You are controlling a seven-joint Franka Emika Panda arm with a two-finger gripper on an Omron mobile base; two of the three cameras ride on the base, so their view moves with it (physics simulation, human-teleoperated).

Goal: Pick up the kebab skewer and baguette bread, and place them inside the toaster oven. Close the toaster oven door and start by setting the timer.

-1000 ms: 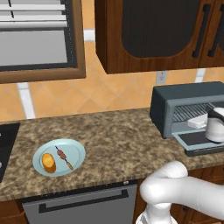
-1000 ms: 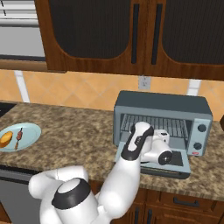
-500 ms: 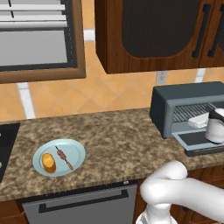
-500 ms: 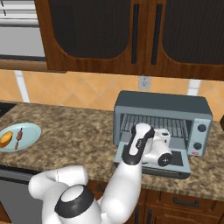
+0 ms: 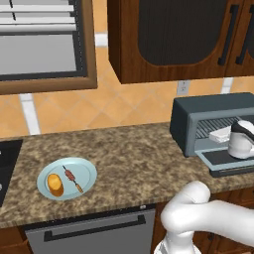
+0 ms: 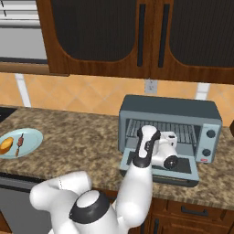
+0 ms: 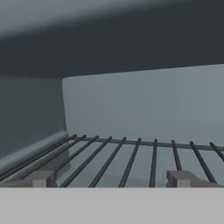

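From the left base view we saw the kebab skewer (image 5: 72, 178) and the baguette bread (image 5: 54, 184) lying side by side on a pale blue plate (image 5: 85, 169) near the front of the speckled bench (image 5: 134, 154). The loaf lay to the left of the stick and just apart from it. Well to the right stood the toaster oven (image 5: 196, 111), its door (image 5: 225, 161) folded down flat, with the white hand of the arm at its mouth.

From the right base view we saw the same plate (image 6: 31, 138) at the far left edge, the bread (image 6: 6, 145) and skewer (image 6: 18, 144) on it. The oven (image 6: 169, 107) stood in the middle of the bench (image 6: 73, 141), door (image 6: 187, 168) lowered, and the arm reached over that door into the opening, towards the wire rack (image 6: 187, 132).

From the hand view we looked along the pincer (image 7: 111, 179) into the grey oven cavity. Its two fingertips (image 7: 41, 178) stood spread as wide as they go, just above the rack (image 7: 131, 157), with nothing held between them.
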